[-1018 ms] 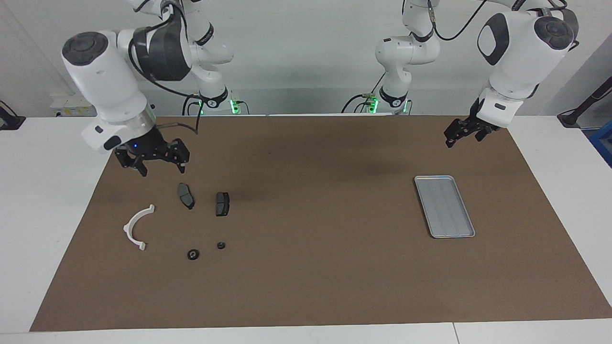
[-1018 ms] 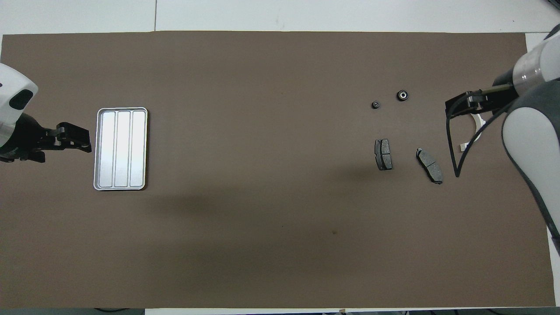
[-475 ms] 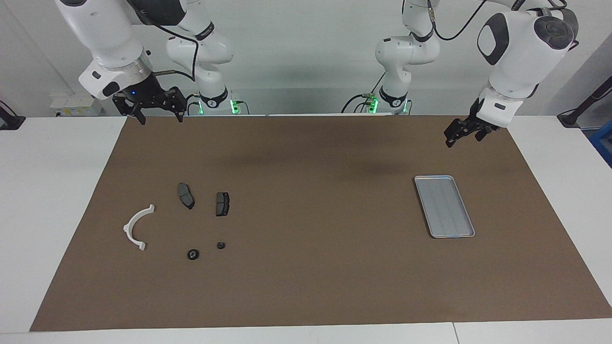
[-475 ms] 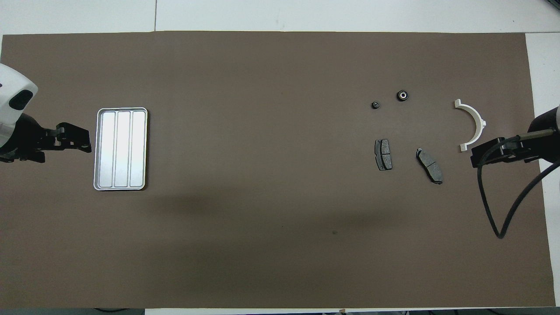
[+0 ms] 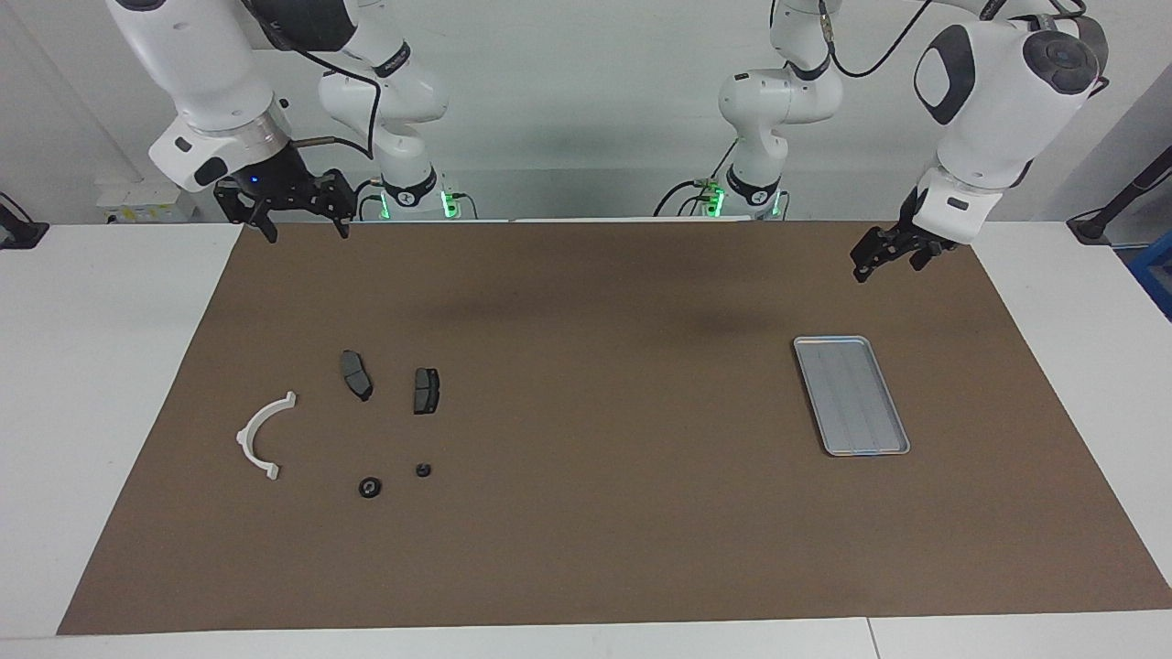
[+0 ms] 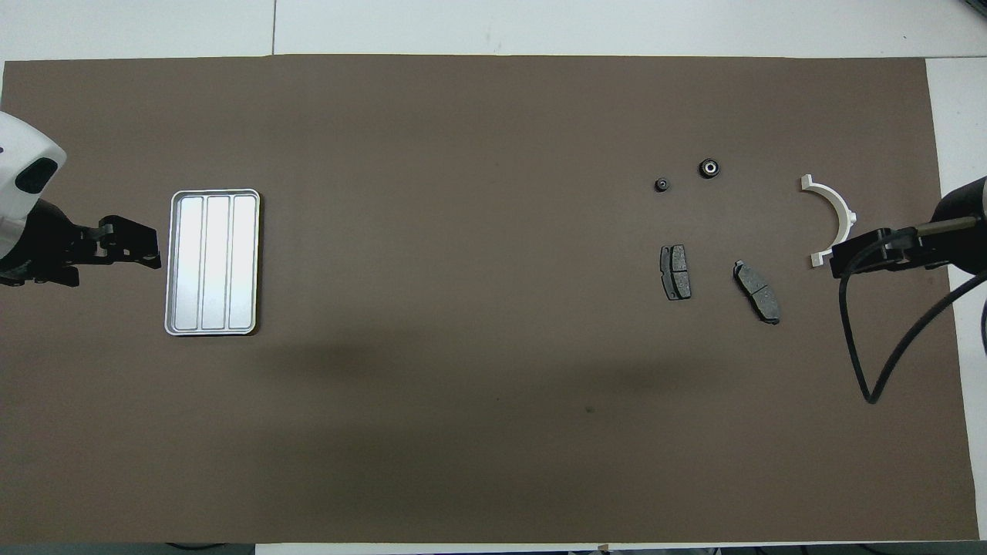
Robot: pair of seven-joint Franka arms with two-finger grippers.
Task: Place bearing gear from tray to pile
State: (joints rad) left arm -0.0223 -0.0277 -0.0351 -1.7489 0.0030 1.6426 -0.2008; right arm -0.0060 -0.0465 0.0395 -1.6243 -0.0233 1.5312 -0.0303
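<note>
A brown mat [image 5: 604, 412] covered the white table [image 5: 101, 366] before a pale wall. The right gripper [image 5: 295, 227] hung spread; the left gripper was open too.

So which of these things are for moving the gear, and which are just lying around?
For the job: tray, empty; bearing gear, now among the pile; right gripper, raised; left gripper, waiting.

Just lying there: white bracket, two brake pads, smaller round part.

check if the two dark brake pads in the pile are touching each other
Apart. The overhead view shows bare brown mat between the one brake pad and the other brake pad; the facing view shows the same gap.
</note>
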